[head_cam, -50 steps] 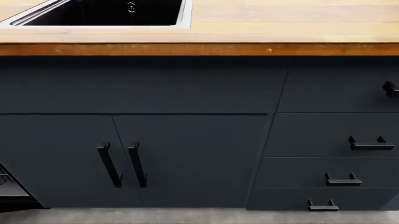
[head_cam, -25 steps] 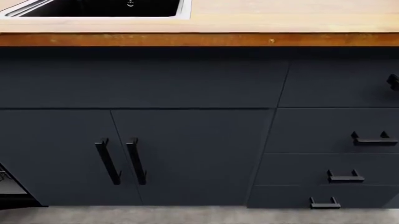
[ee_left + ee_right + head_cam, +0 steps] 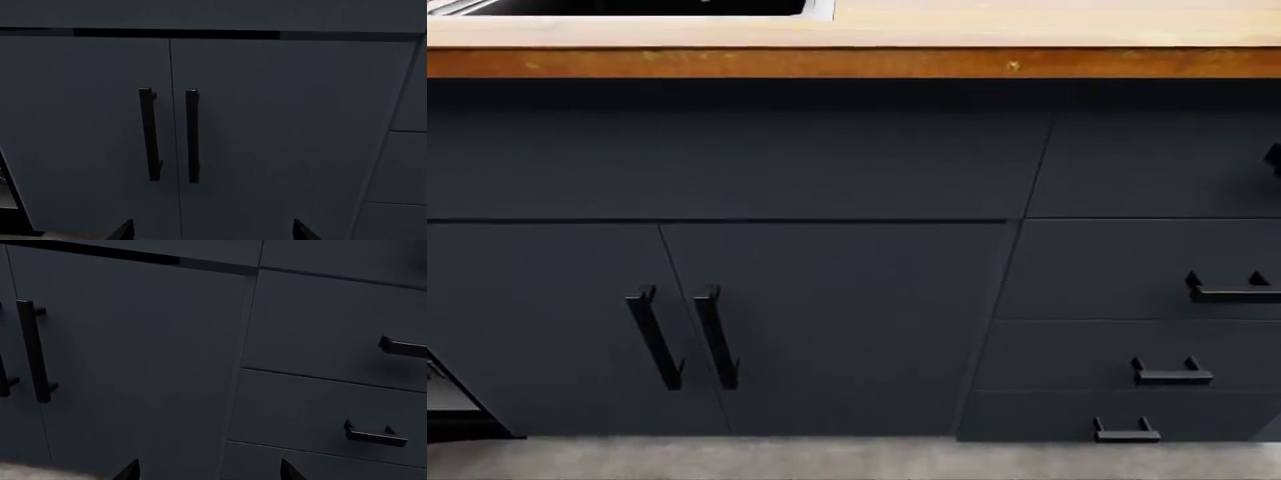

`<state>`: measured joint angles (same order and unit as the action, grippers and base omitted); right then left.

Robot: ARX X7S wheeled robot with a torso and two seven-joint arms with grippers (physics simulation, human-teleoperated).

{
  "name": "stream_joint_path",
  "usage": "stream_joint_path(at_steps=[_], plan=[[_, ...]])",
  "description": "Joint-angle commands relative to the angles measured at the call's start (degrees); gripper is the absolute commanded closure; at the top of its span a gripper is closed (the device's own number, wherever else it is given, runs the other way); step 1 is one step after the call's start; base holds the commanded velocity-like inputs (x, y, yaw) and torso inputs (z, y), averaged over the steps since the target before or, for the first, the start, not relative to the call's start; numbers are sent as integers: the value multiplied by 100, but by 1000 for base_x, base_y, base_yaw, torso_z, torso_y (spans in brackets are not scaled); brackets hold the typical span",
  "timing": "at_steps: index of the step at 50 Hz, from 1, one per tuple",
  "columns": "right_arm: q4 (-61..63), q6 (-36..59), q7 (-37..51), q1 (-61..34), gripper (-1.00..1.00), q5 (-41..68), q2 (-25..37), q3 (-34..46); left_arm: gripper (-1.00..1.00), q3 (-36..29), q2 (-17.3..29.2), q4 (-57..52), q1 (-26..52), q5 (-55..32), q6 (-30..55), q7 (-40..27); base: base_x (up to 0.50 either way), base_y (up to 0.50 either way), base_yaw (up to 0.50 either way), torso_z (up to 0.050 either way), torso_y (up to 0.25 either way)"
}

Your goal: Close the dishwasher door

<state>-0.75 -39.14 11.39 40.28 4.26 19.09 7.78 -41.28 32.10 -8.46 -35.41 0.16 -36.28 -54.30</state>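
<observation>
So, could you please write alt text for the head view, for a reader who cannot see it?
Matte navy cabinet fronts fill the view under a wooden countertop: a pair of cabinet doors with vertical black handles at centre-left, stacked drawers with short black handles at right. A sliver of a sink shows at top left; no arm or gripper appears.

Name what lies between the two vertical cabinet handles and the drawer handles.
In the head view, only bare navy cabinet door lies between the vertical handles and drawer handles.
</observation>
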Motion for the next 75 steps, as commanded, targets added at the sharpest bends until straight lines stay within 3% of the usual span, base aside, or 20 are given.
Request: stream_joint_path(at_steps=[1, 75], plan=[[2, -9, 43, 6, -100, 1, 25, 29, -100, -27, 21, 2, 7, 3, -16, -29, 0, 0, 0, -26, 0], [32, 0, 297, -16, -100, 14, 195, 225, -100, -185, 116, -4, 101, -25, -14, -170, 0, 0, 0, -26, 0]])
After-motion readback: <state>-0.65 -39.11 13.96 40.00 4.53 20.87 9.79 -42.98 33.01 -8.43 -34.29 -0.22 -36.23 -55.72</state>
